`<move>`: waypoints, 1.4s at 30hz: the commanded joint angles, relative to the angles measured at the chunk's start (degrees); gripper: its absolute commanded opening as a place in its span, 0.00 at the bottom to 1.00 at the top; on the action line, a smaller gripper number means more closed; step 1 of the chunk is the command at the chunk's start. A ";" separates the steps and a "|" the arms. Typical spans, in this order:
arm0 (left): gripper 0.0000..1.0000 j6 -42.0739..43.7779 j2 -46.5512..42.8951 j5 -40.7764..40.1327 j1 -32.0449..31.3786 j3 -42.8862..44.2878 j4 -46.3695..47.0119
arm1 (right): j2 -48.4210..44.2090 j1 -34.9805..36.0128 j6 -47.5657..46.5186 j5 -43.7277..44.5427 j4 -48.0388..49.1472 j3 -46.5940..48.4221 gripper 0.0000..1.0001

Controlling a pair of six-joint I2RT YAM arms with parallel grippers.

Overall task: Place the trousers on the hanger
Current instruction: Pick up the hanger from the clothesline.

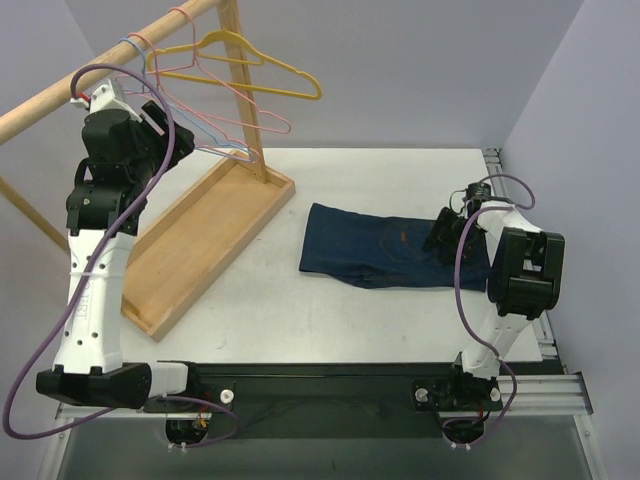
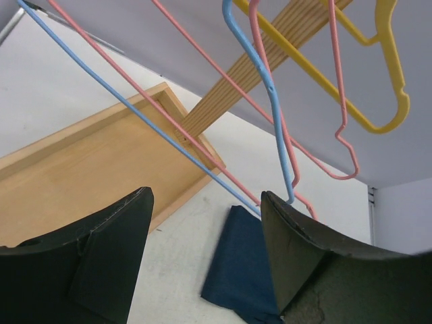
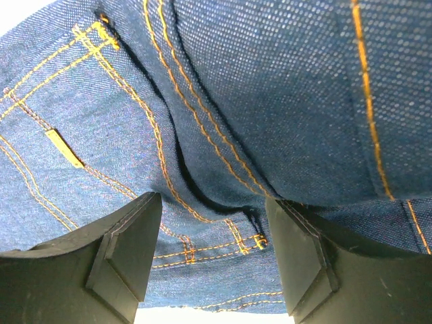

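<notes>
**Top view.** The jeans [image 1: 380, 250] lie folded on the table [image 1: 400, 175], toward 3 o'clock. The right gripper [image 1: 447, 232] sits over their 3 o'clock end. The left gripper [image 1: 158, 118] is raised at 10 o'clock, beside the blue hanger [image 1: 238, 152]. That hanger hangs from a wooden rail [image 1: 50, 103] with pink hangers [image 1: 287, 126] and 1 yellow hanger [image 1: 315, 88]. A wooden tray [image 1: 200, 250] lies beneath.

**Left wrist view.** The left gripper [image 2: 206, 202] has its jaws wide, with nothing clamped. The blue hanger [image 2: 262, 74] drops to a corner at the tip of the 4 o'clock finger [image 2: 317, 256]; contact cannot be told. The jeans [image 2: 236, 270] show at 6 o'clock, on the table below.

**Right wrist view.** The jeans [image 3: 270, 88] fill the frame, orange stitching uppermost. The right gripper [image 3: 212, 202] has its 2 jaws apart above a seam. Whether the tips press the cloth cannot be told.
</notes>
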 commanded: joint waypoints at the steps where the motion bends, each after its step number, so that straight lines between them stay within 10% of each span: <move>1: 0.75 -4.95 1.61 3.36 0.49 2.54 9.42 | -0.41 1.39 -0.57 -1.62 -1.59 -2.04 0.64; 22: 0.68 -7.07 5.56 3.89 1.90 4.12 15.23 | 0.38 2.36 -0.66 -2.33 -1.24 -2.56 0.64; 42: 0.22 -7.68 2.31 4.24 2.16 -1.77 21.04 | 0.38 3.15 -1.01 -2.15 -1.41 -3.00 0.64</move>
